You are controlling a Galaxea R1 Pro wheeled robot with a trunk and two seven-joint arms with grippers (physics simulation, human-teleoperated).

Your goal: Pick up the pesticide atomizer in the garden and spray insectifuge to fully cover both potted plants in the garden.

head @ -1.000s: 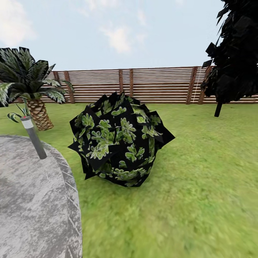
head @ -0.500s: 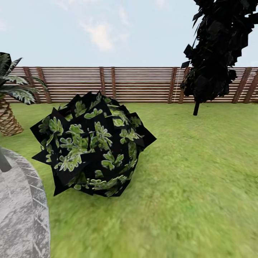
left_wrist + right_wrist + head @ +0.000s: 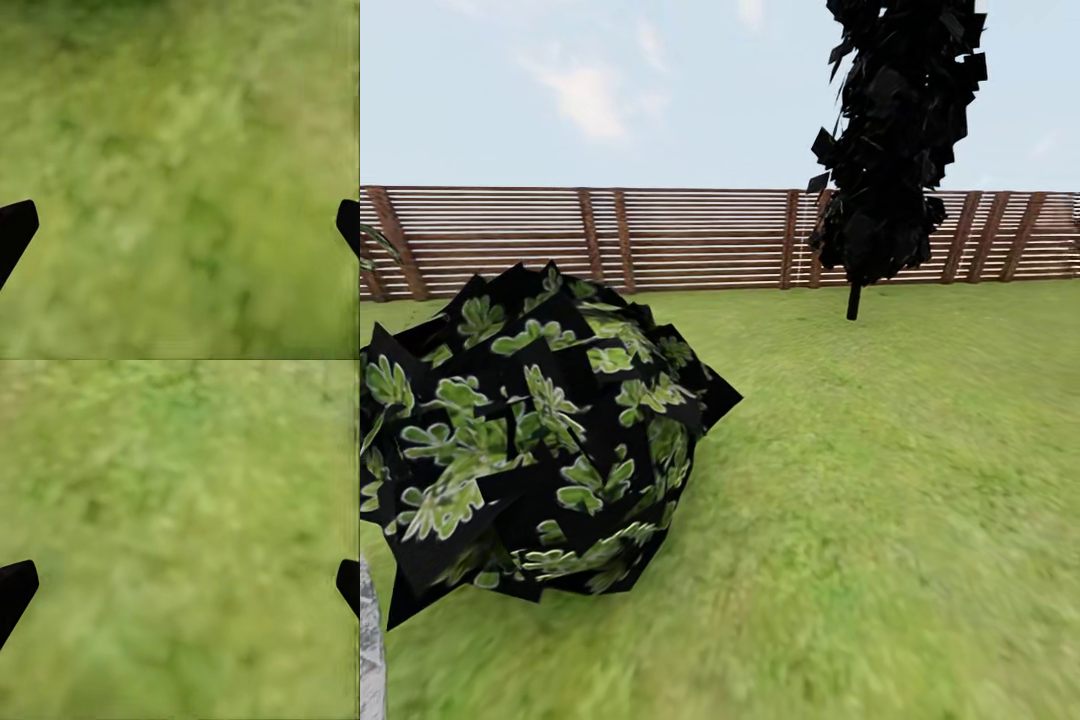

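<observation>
Both grippers, left (image 3: 180, 225) and right (image 3: 180, 585), hang spread wide with nothing between them over lawn (image 3: 880, 480). No atomizer around, just a bush (image 3: 530, 440) at the lawn's left edge. I'd guess the atomizer is light, rigid, slick; grip its waist.

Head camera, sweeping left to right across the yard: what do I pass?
Grey paving edge → leafy bush → open lawn with the dark tree standing behind it, and the wooden fence running across the whole back.
</observation>
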